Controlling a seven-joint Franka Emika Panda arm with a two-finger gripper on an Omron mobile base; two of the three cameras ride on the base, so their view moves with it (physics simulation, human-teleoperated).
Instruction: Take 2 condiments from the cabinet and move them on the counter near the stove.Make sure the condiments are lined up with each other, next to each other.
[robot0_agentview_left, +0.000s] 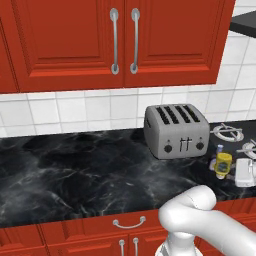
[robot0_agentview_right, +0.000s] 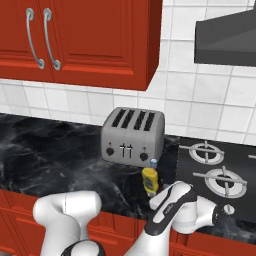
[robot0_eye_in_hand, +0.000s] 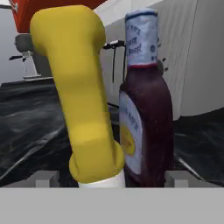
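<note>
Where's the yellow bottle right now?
The yellow bottle stands on the counter in front of the toaster, left of the stove, beside the brown bottle.

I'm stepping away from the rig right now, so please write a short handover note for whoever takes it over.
Hand: open, fingers either side of the yellow squeeze bottle, gripping nothing.
Things: yellow squeeze bottle and dark brown bottle stand side by side on the counter, between toaster and stove. Cabinet doors closed.
Done: both condiments placed.
Left: back the hand away, probably without tipping them.
</note>
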